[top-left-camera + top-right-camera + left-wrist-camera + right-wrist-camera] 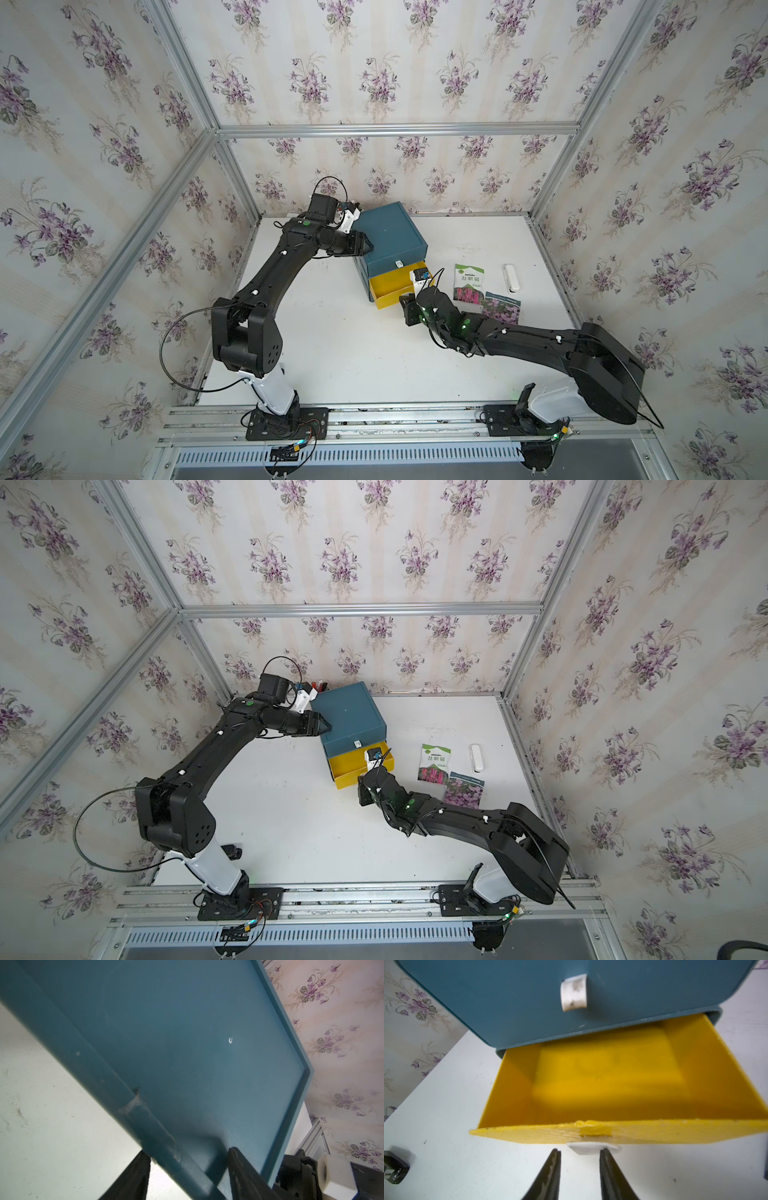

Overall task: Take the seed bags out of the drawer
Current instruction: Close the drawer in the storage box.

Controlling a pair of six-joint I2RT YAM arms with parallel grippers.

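Teal plastic drawer cabinet [390,232]: smooth moulded plastic with a satin sheen and one small white nick on top.
Yellow plastic drawer [612,1076]: smooth and faintly glossy inside. The front rim is rough and ribbed, chipped at its middle.
White curved pull tab [573,992]: matt plastic, grimy with dark specks.
Green-topped seed bag [468,282] and purple-flowered seed bag [502,309], at 3 o'clock from the drawer: glossy printed film.
White tabletop [353,365]: matt and smooth, with dark scuffs.
Black fingers [550,1174] of the right gripper [580,1150]: matt, with whitish scuffs.
Silver frame rails [395,129]: brushed metal with a dull shine.
Floral wallpaper [415,62]: matt paper.
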